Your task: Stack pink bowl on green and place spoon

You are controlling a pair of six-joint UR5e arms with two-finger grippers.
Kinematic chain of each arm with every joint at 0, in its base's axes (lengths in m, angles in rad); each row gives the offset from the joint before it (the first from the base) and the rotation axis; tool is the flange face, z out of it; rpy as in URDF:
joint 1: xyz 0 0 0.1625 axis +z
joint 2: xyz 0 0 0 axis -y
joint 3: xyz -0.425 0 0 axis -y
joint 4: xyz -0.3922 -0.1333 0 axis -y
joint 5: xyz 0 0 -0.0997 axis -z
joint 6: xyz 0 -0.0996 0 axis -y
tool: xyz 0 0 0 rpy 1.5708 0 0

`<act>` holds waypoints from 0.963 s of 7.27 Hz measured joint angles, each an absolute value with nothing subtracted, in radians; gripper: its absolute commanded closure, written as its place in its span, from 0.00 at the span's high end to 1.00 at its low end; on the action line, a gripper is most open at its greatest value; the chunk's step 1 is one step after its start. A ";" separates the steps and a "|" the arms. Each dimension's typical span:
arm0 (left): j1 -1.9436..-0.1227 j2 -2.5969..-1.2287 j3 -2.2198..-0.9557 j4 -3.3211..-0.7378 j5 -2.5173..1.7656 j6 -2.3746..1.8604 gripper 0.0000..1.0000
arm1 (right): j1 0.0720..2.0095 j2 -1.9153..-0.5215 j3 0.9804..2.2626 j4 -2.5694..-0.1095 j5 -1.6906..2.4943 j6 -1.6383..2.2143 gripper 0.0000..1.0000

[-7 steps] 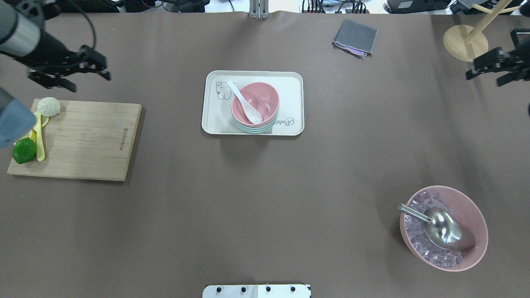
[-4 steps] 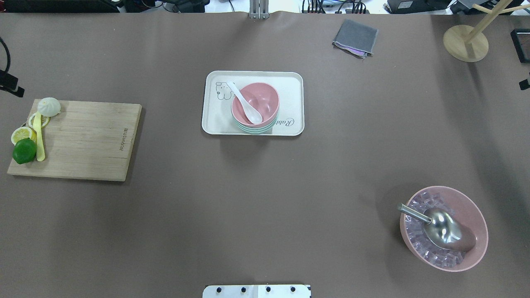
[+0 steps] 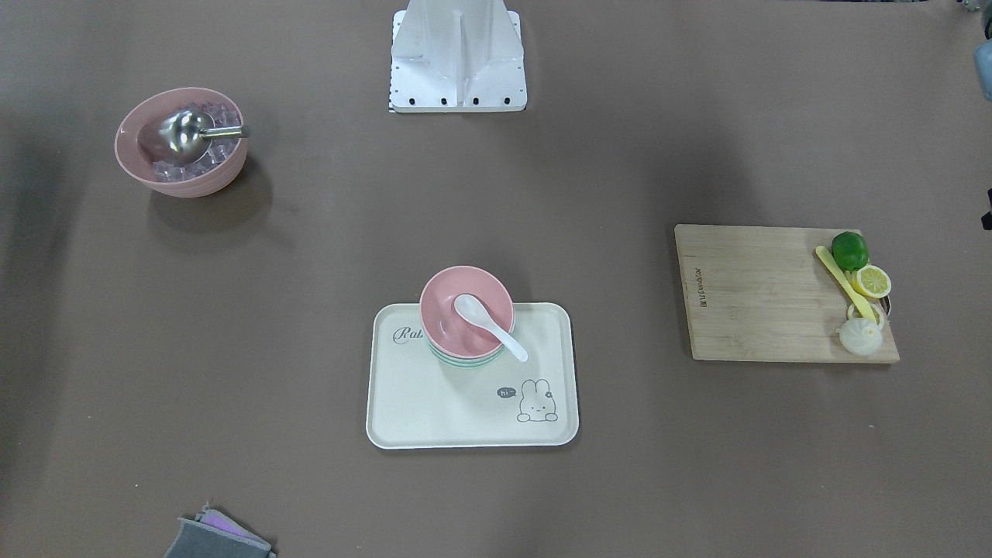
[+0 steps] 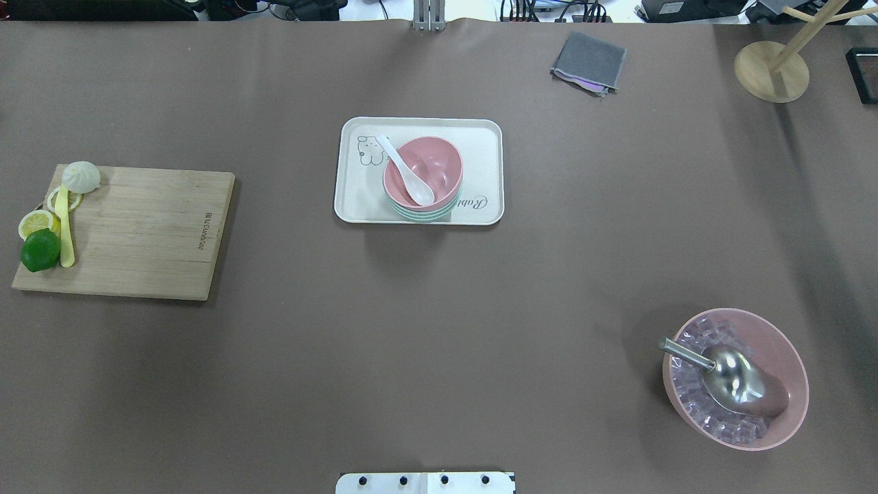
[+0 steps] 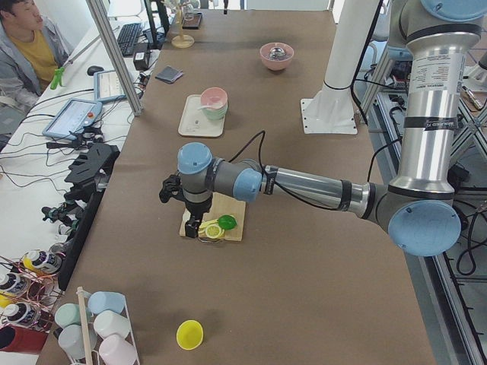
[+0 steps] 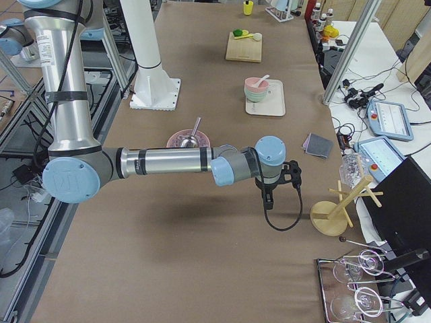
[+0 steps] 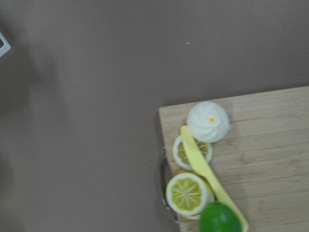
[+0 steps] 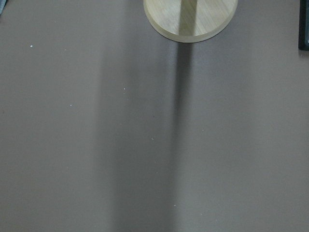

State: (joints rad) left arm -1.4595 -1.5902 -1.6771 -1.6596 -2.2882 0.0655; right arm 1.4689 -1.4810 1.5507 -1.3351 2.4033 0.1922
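centrally, the pink bowl (image 4: 442, 165) sits nested in the green bowl (image 4: 418, 214); only green rim bands show beneath it. both stand on the cream tray (image 4: 480, 137), about at its middle in the overhead view. the white spoon (image 4: 409, 178) lies with its scoop end inside the pink bowl, handle leaning out over the rim toward the tray's rabbit drawing. both arms are well apart from the tray.

the left gripper (image 5: 193, 225) is seen only from the table's end. it points down over the outer edge of the cutting board (image 4: 151, 233), near the lime (image 4: 40, 250). its jaws stand open and hold nothing.

the right gripper (image 6: 267, 196) is seen only from the other end, pointing down near the wooden stand (image 4: 771, 71). its jaws are open too.

elsewhere: an ice bowl (image 4: 792, 374) with a metal scoop (image 4: 737, 381) resting in it, on the robot's right; a grey cloth (image 4: 588, 62) at the far edge.
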 measured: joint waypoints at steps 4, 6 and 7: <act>-1.475 -1.587 -1.668 -1.661 -2.284 -0.018 0.98 | 1.428 -1.474 1.600 -1.486 2.380 0.127 1.00; -1.475 -1.588 -1.675 -1.661 -2.283 -0.029 0.98 | 1.437 -1.462 1.615 -1.549 2.377 0.090 1.00; -1.475 -1.588 -1.680 -1.661 -2.283 -0.030 0.98 | 1.443 -1.460 1.617 -1.557 2.380 0.079 1.00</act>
